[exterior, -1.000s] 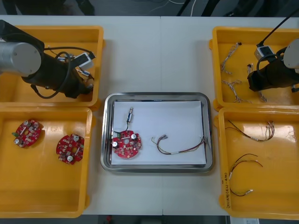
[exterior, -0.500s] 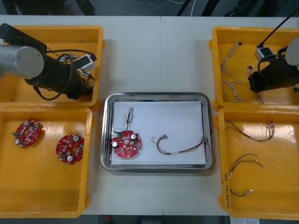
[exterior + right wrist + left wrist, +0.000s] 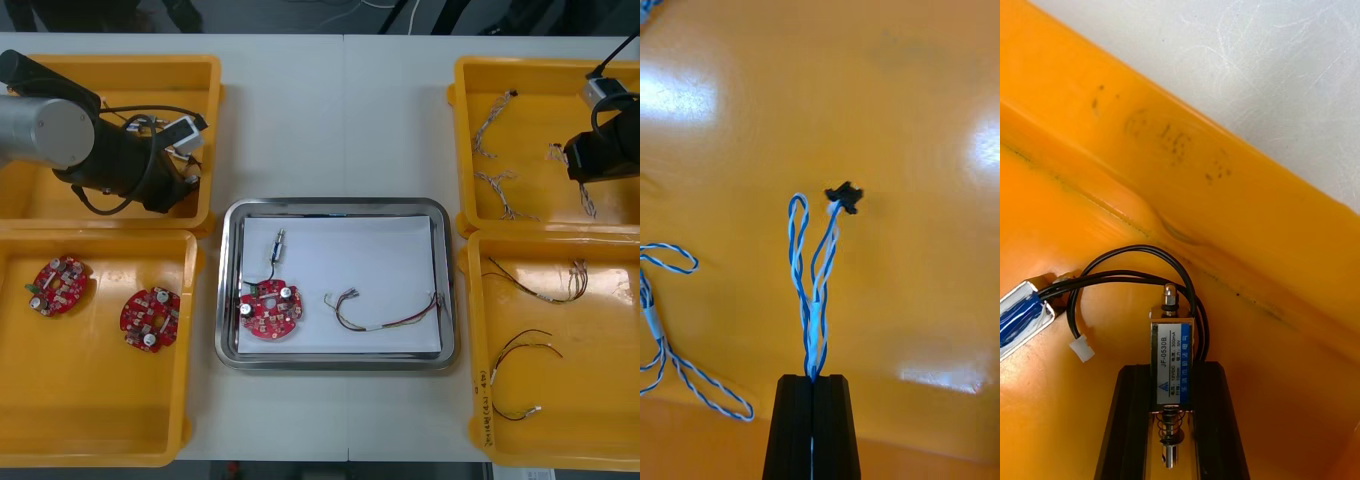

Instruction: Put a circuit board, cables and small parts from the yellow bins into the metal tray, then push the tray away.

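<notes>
**A:** So, what moved?

**B:** The right gripper [image 3: 813,379] shifts outward over its far yellow plastic bin [image 3: 480,75], fingers pinching a twisted blue-and-white cable [image 3: 814,300]. It looks ready for the shiny metal tray [image 3: 330,205].

**A:** And the left gripper [image 3: 1171,369]?

**B:** It stays clamped on a small metal part [image 3: 1172,352] in its own far bin.

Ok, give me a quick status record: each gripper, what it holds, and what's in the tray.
left gripper: in far left bin, shut on small metal part
right gripper: in far right bin, shut on blue and white cable
tray: between the bins, white inside
in tray: circuit board, red and yellow cable, second metal part
</notes>
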`<state>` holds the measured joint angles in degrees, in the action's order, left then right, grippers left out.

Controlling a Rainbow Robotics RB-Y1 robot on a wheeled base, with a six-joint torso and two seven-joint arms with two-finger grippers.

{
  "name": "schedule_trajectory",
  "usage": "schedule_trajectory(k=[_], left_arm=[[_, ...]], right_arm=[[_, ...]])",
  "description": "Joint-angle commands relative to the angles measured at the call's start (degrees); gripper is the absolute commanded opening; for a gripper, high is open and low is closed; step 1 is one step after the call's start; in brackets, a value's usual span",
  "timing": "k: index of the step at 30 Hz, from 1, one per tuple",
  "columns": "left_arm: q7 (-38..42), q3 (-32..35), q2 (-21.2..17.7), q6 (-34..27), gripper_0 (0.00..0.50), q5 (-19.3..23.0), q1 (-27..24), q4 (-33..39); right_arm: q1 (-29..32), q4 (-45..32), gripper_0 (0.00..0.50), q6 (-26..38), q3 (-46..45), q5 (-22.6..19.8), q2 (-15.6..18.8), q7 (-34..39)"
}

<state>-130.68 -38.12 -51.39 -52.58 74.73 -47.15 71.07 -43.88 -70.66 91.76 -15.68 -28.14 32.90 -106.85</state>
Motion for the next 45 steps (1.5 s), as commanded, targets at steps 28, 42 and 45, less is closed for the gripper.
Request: schedule_trajectory(k=[28, 42, 45], left_arm=[[10.09, 8.76, -2.05, -9.64, 0.0, -0.82, -4.62, -1.11], [12.73, 18.6, -2.84, -19.57, 0.0, -3.54, -4.53, -0.67], [13.61, 20.19, -3.19, -21.42, 0.0, -4.33, -4.53, 0.38]], right_arm=[[-0.59, -27.17, 0.0, 18.24, -1.2, -6.84, 3.75, -2.58], [-2.09, -37.63, 0.0, 18.24, 13.66, -14.84, 3.49, -2.84], [-3.14, -37.63, 0.0, 18.24, 15.77, -17.04, 2.43, -3.02]])
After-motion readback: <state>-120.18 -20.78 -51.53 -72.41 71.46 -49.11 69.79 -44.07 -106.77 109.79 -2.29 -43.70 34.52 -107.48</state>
